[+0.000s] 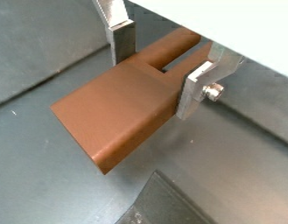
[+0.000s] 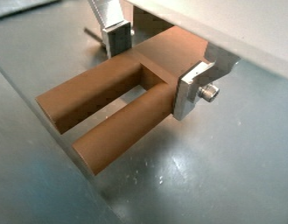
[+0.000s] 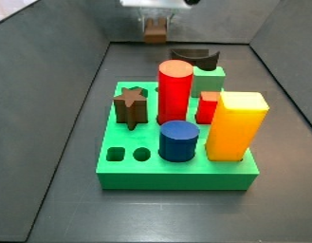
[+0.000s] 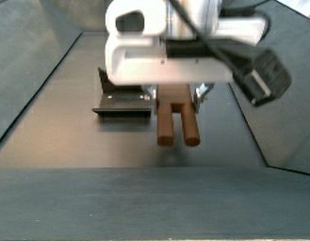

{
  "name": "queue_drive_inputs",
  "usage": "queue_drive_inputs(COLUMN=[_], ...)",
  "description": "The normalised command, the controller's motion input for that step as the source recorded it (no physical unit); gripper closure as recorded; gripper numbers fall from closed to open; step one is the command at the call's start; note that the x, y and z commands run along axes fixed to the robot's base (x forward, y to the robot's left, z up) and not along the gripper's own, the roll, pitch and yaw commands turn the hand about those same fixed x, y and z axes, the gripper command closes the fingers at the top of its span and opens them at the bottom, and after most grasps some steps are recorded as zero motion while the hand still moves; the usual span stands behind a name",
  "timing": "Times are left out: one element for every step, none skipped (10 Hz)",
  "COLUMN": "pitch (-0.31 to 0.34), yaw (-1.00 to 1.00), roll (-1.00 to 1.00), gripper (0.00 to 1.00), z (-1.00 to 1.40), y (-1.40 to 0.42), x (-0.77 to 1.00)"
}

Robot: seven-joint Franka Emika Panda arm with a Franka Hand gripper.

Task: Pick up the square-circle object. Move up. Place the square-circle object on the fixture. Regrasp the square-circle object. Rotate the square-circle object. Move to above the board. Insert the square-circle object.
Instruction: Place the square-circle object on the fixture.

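The square-circle object (image 1: 116, 109) is a brown block with two long prongs, one square and one round (image 2: 99, 114). My gripper (image 1: 158, 77) is shut on its solid end, one silver finger (image 1: 122, 42) on each side, as both wrist views (image 2: 154, 70) show. In a side view the gripper (image 4: 176, 89) holds the object (image 4: 179, 118) above the dark floor, prongs pointing out and down. In a side view the gripper (image 3: 156, 14) and object (image 3: 155, 31) are far behind the green board (image 3: 177, 163). The fixture (image 4: 120, 102) stands beside the gripper.
The board carries a red cylinder (image 3: 174, 90), a yellow block (image 3: 237, 123), a blue cylinder (image 3: 178, 140), a brown star (image 3: 130, 104), a green block and a small red block. Two open holes (image 3: 126, 154) sit at its front left corner. Sloped grey walls (image 3: 69, 104) enclose the floor.
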Motion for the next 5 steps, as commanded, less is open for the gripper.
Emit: queue_drive_inputs(pitch=[0.028,0.035,0.039,0.045,0.053], yaw=[0.0,0.0,0.0,0.0,0.0], roll=[0.01,0.02,0.02,0.03,0.04], gripper=[1.0,1.0,1.0,1.0,1.0], z=[1.0,1.0,1.0,1.0,0.86], y=[0.0,0.0,0.0,0.0,0.0], x=[-0.01,-0.02,-0.02,-0.02,-0.02])
